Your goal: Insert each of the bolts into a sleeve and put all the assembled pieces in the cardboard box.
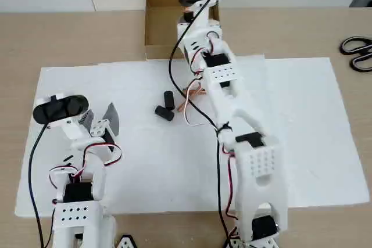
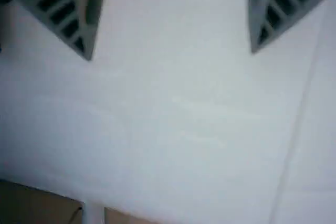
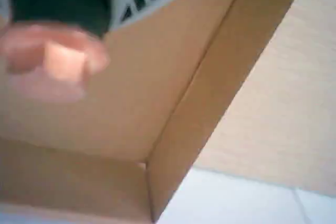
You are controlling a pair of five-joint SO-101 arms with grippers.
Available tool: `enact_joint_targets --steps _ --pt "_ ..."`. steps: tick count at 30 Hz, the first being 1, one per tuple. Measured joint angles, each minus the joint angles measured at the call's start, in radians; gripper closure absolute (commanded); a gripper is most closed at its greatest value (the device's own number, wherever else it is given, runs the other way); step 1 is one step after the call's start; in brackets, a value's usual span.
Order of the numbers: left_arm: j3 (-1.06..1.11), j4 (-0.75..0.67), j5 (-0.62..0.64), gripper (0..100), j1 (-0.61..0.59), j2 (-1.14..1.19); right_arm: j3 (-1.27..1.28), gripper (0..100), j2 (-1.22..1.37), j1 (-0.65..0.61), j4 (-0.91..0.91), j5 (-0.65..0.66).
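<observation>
The left gripper point(image 1: 100, 121) hangs released, jaws spread wide over the white paper sheet point(image 1: 145, 172) on the table point(image 1: 70, 33), with nothing between them. Ahead of it and off to its right, two black sleeves point(image 1: 169, 99) lie close together on the sheet. Farther right, the right gripper point(image 3: 113, 3) is clenched on a black sleeve with a pinkish bolt point(image 3: 52, 61), blurred, directly above the cardboard box point(image 1: 157, 24) floor. Scissors point(image 1: 357, 50) lie well to its right.

I count two sleeves point(image 1: 169, 99) on one paper sheet point(image 1: 290, 143), one box point(image 1: 161, 24), one pair of scissors point(image 1: 357, 53) and several pink bolts point(image 3: 58, 61), one of which is blurred.
</observation>
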Motion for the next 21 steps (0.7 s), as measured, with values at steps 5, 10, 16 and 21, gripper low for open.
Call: enact_joint_targets --steps 5,10,16,21 --pt "0.0 0.0 0.0 81 0.0 0.0 -0.133 99.5 0.135 0.002 0.002 0.0" --pt "0.0 0.0 0.0 81 0.0 0.0 -0.161 99.5 0.169 0.002 0.002 0.0" --pt "0.0 0.0 0.0 81 0.0 0.0 -0.161 97.6 0.17 0.002 0.002 0.0" --pt "0.0 0.0 0.0 81 0.0 0.0 -0.161 84.8 0.17 0.002 0.002 0.0"
